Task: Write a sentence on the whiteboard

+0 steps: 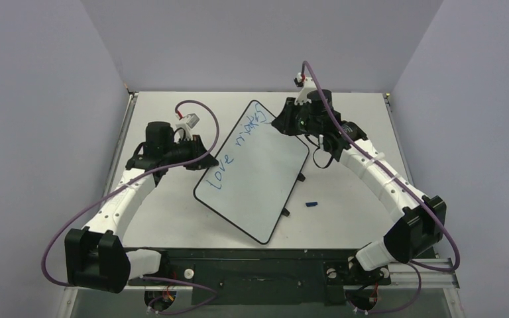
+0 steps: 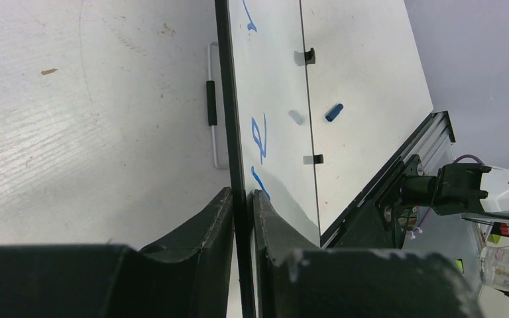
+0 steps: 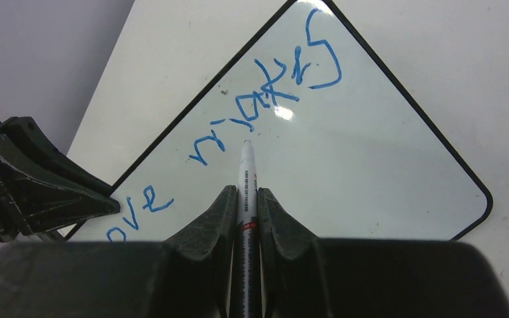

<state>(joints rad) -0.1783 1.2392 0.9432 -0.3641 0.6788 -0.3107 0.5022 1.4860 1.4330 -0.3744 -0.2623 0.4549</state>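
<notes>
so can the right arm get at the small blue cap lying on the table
Probably, for reach: the small blue cap lies uncovered on the white table near the right forearm. But the right gripper is shut on a white marker pen, so it could not grasp it.

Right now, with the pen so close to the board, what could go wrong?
1. The left gripper pinches only the whiteboard's rim at one edge; pen pressure might swing or slip the board.
2. The marker, held in the right gripper, has its tip right beside the blue words; a stray pass could smear them.
3. The blue cap lies loose on the table near the board; an arm might knock it away.
</notes>
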